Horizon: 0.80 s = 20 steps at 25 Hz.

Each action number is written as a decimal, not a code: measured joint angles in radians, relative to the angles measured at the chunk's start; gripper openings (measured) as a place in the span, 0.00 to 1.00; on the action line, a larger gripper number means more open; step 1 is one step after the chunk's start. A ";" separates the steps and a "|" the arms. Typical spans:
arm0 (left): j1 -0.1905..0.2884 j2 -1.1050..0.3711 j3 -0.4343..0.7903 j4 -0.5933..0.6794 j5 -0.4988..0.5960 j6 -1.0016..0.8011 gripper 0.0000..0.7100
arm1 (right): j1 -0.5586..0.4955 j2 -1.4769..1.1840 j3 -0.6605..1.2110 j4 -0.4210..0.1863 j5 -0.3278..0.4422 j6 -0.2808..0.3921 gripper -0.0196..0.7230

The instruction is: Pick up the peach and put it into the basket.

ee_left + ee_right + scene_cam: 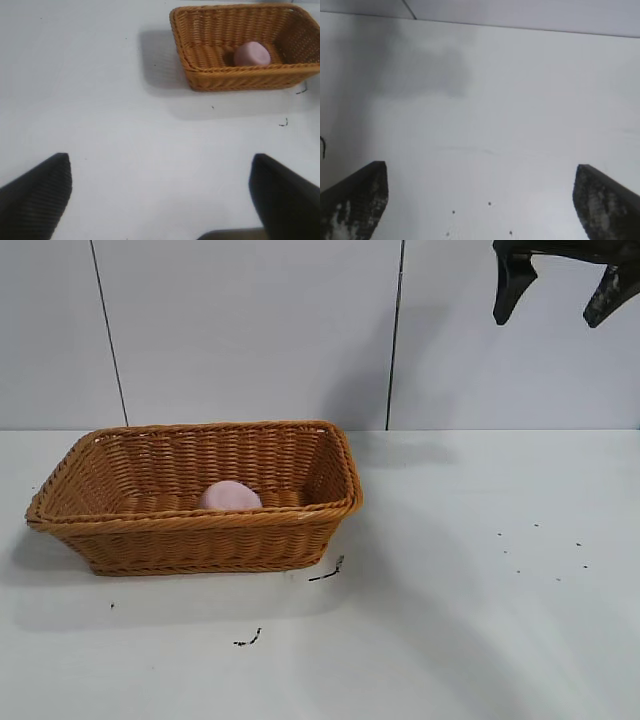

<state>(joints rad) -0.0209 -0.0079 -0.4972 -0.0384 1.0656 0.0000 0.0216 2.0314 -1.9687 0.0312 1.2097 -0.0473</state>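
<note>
The pale-pink peach (230,496) lies inside the orange-brown wicker basket (200,540) on the left half of the white table. Both also show in the left wrist view, the peach (252,54) resting on the floor of the basket (240,80). My right gripper (560,288) hangs high at the upper right, open and empty, far from the basket; in its own view it (480,200) is over bare table. My left gripper (160,195) is open and empty above bare table, well away from the basket; it is out of the exterior view.
Small black marks (325,573) lie on the table just in front of the basket, and dark specks (545,545) dot the right side. A panelled white wall (300,330) stands behind the table.
</note>
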 joint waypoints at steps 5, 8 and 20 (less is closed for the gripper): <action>0.000 0.000 0.000 0.000 0.000 0.000 0.98 | 0.000 -0.153 0.174 0.006 -0.001 0.012 0.96; 0.000 0.000 0.000 0.000 0.000 0.000 0.98 | 0.000 -0.285 0.319 0.007 0.001 0.013 0.96; 0.000 0.000 0.000 0.000 0.000 0.000 0.98 | 0.000 -0.880 0.952 0.009 0.001 0.007 0.96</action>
<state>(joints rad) -0.0209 -0.0079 -0.4972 -0.0384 1.0656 0.0000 0.0216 1.1512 -1.0167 0.0397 1.2108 -0.0403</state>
